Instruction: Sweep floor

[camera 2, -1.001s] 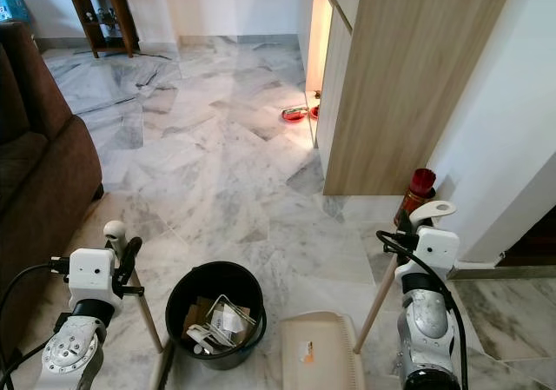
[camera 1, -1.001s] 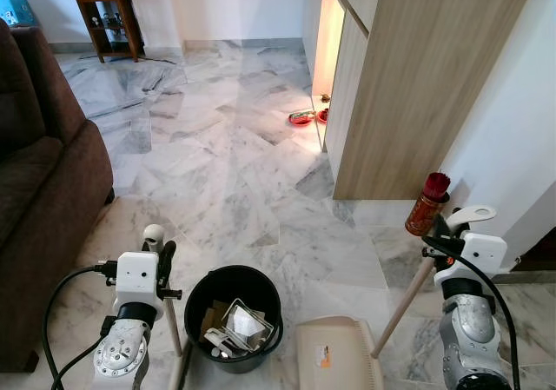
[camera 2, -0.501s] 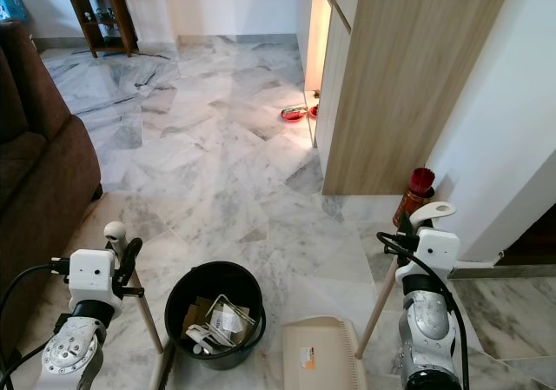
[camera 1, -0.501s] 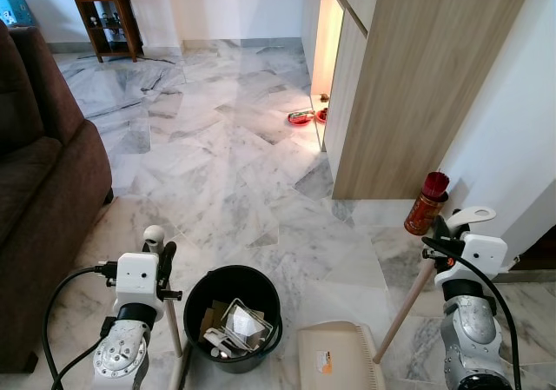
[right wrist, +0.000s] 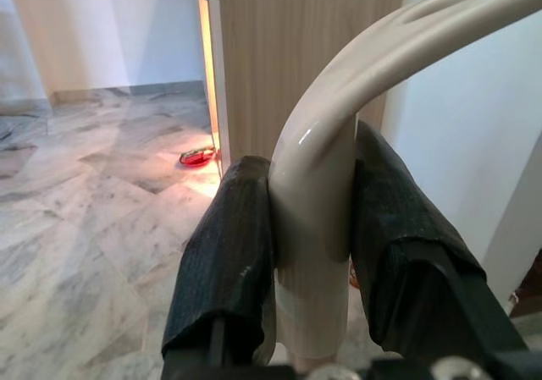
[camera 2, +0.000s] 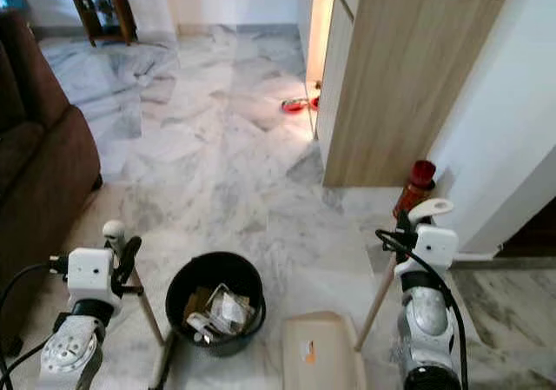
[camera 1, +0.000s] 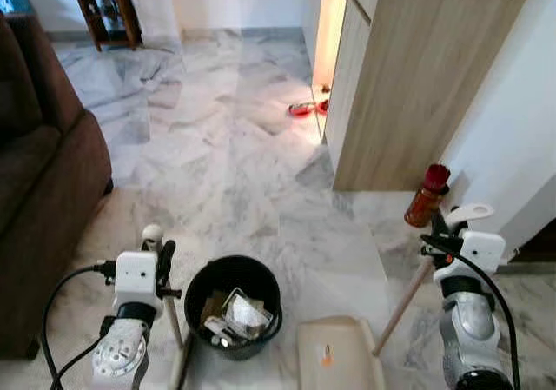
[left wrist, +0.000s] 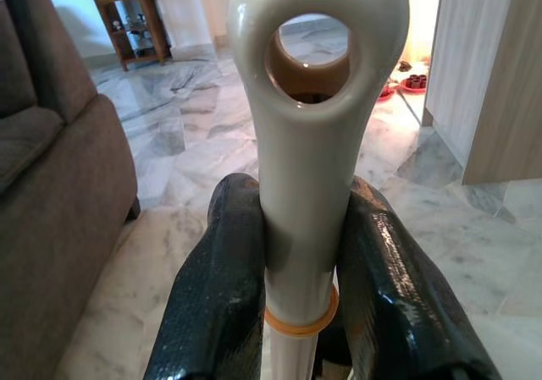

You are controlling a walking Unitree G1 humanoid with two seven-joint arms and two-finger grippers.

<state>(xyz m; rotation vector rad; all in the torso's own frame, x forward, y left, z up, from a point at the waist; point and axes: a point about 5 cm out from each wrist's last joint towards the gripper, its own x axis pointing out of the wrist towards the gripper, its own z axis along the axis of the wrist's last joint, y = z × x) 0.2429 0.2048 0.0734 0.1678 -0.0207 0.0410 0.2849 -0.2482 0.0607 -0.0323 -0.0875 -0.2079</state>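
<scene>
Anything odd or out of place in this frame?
Mildly: a red bottle stands on the floor by the wall, and red bowls sit by the lit doorway. The bucket is upright, scraps inside; nothing spilled.

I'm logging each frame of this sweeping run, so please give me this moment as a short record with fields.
left gripper: shut on the broom handle, cream with a hanging hole at its top
right gripper: shut on the dustpan handle, cream and curved
dustpan: cream tray on the floor before the robot
bucket: black, on the floor between the arms, holds scraps
floor: grey-veined marble
sofa: brown, on the robot's left
red bottle: upright beside the wooden cabinet
</scene>
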